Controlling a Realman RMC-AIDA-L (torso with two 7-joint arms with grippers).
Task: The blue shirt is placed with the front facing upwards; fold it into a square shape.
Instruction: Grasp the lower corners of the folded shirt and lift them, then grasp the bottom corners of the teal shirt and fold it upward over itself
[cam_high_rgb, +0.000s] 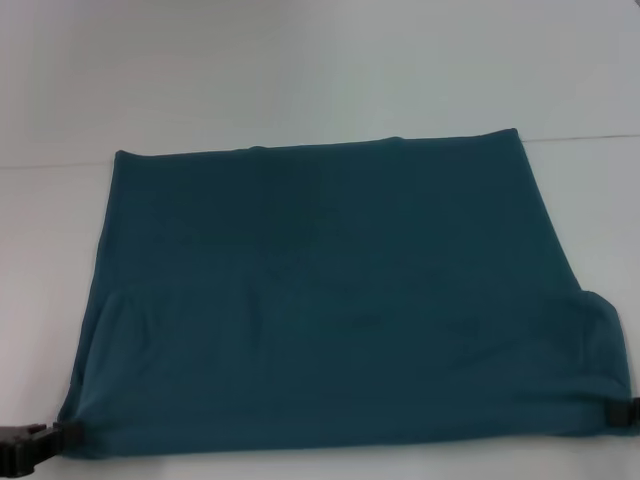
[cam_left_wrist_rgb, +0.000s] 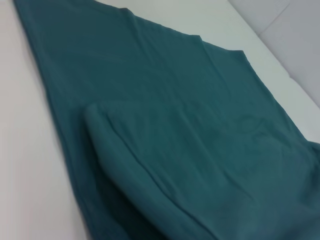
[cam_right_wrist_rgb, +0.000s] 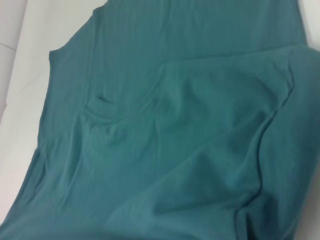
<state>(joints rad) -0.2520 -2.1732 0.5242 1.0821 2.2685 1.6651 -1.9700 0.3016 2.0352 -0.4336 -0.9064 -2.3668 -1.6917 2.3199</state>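
At the near left corner of the head view, the left end effector (cam_high_rgb: 45, 440) sits low on the white bench (cam_high_rgb: 300, 70), its dark tip touching the lower left corner of the blue shirt (cam_high_rgb: 330, 300); its fingers are pinching the cloth. Across the middle, the shirt lies flat on the bench with plain teal fabric upward, its near portion doubled over the rest as a band whose folded edge runs from side to side. Both wrist views show this upper layer (cam_left_wrist_rgb: 210, 165) lying over the lower one (cam_right_wrist_rgb: 150, 60), with soft wrinkles. At the near right corner, the right end effector (cam_high_rgb: 628, 412) touches the shirt's edge; its fingers are pinching the cloth too.
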